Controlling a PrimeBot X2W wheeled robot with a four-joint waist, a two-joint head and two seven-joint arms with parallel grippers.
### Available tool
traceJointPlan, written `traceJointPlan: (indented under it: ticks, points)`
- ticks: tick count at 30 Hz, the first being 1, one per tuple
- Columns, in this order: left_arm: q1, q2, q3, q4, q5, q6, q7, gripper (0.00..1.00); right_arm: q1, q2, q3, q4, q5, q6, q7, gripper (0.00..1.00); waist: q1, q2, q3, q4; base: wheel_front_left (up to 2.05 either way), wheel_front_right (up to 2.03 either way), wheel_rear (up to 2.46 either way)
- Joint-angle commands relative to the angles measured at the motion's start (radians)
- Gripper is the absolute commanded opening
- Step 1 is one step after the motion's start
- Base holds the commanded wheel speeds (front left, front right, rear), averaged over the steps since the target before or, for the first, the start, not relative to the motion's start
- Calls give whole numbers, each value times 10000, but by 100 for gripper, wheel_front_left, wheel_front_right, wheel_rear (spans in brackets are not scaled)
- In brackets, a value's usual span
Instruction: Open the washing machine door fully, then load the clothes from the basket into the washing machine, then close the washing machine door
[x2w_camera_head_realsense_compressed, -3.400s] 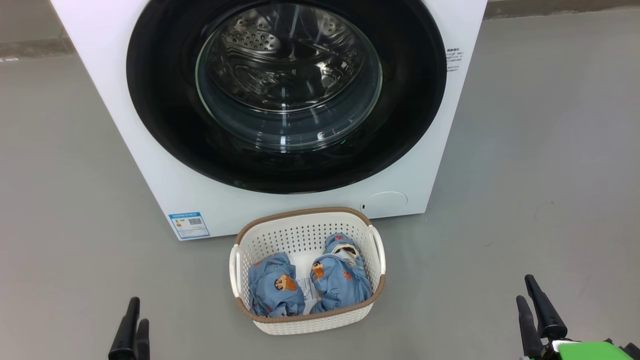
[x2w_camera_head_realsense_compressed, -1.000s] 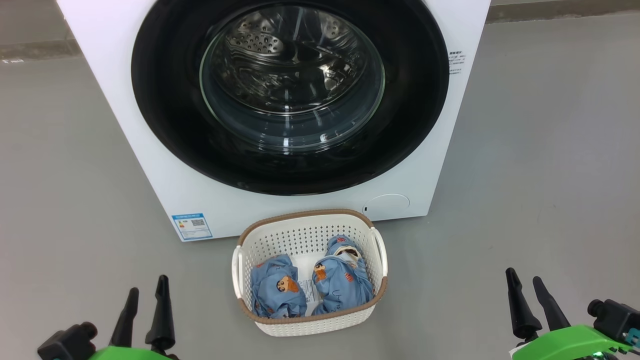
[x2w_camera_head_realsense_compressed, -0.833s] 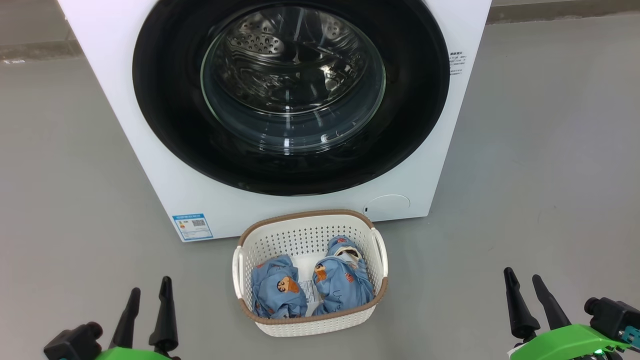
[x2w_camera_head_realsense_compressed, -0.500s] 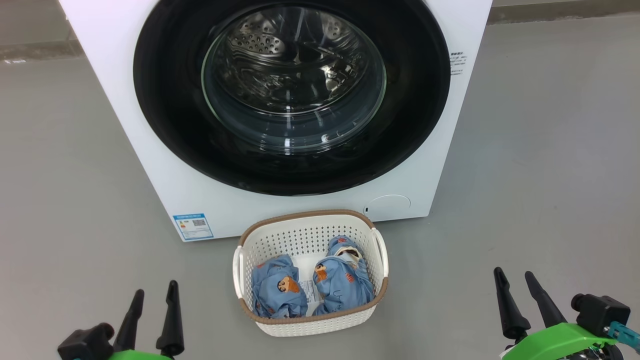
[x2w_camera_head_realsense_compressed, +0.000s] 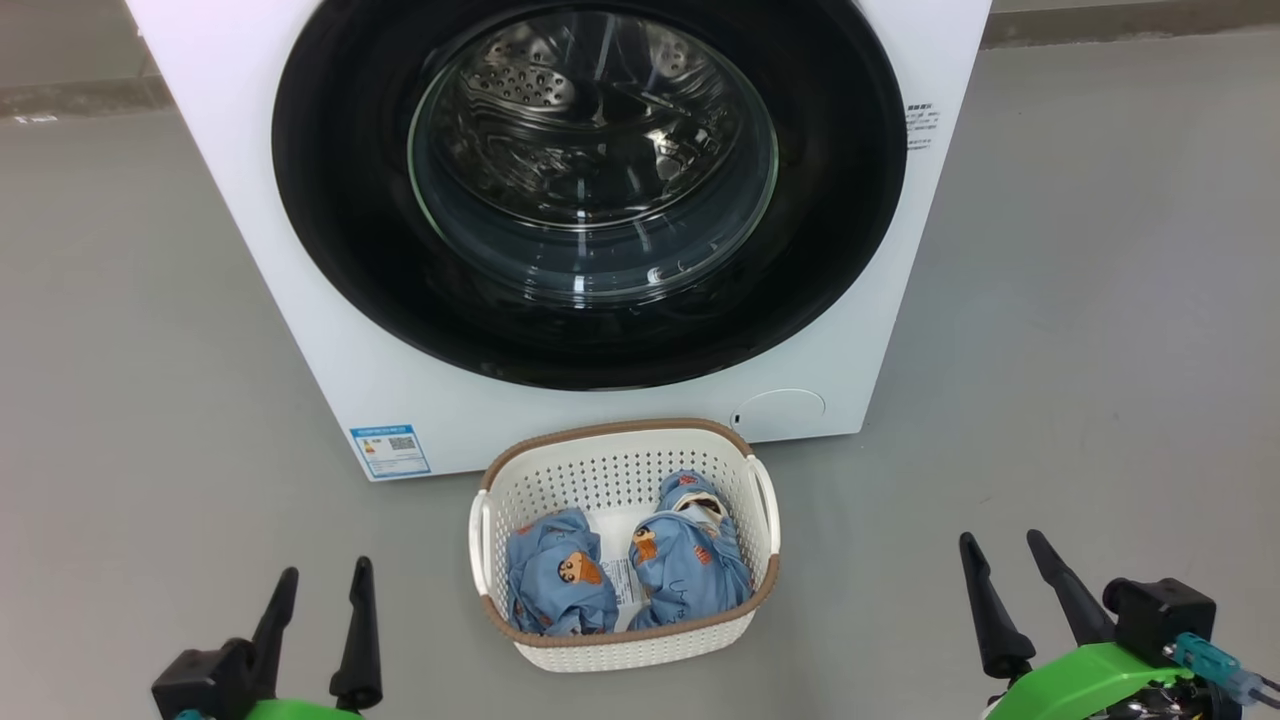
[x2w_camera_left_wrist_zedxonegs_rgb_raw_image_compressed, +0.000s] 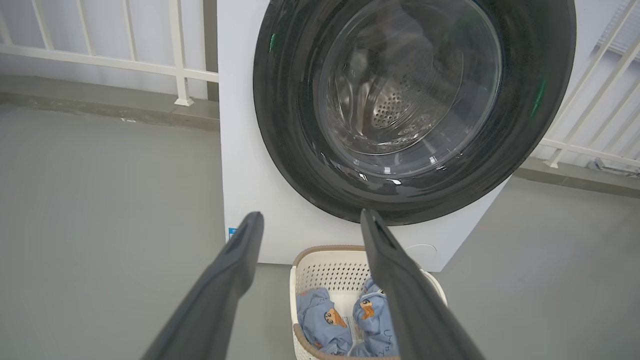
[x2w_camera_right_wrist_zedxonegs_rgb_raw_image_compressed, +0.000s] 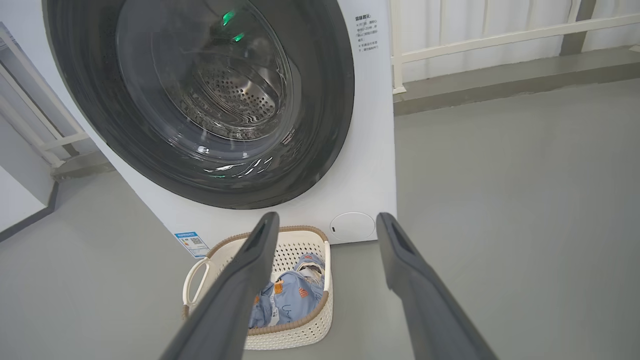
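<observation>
- In the head view, the washing machine (x2w_camera_head_realsense_compressed: 330, 380) is seen standing on the grey floor (x2w_camera_head_realsense_compressed: 1100, 350), its front turned toward the robot.
- The washing machine door (x2w_camera_head_realsense_compressed: 340, 230) is shut flat against that front, and the steel drum is seen through its glass.
- The basket (x2w_camera_head_realsense_compressed: 610, 428) is placed on the floor just before the machine, open side up, with its handles at left and right.
- The clothes (x2w_camera_head_realsense_compressed: 560, 585) are lain in it as two bundles side by side. The right bundle is stretched toward the machine.
- The left gripper (x2w_camera_head_realsense_compressed: 326, 567) and the right gripper (x2w_camera_head_realsense_compressed: 1001, 536) are held low at each side, well apart from the basket. Their fingers are spread and empty.
- In the left wrist view, the fingers are parted with nothing between them. The door is seen above their tips and the basket below.
- In the right wrist view, the fingers are parted and empty. The basket is partly hidden behind the left finger.
</observation>
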Motion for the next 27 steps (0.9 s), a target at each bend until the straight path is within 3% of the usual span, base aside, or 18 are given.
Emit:
traceJointPlan:
  ticks: [1, 14, 27]
  points:
    - [-435, 147, 233, -172, 287, 72, -180, 100, -352, -84, 275, -332, -327, -10, -123, 100, -1, 0, -10, 6, 0, 0, 0]
    - [-548, 151, 86, 141, 1506, 269, -559, 100, -261, -95, 408, -554, -1719, -11, -310, 100, -1, 0, -42, 42, 0, 0, 0]
    - [-565, 178, 33, 305, 1381, 364, -559, 100, -262, -95, 327, -494, -1537, -11, -336, 100, -1, 0, -82, 12, 0, 0, 0]
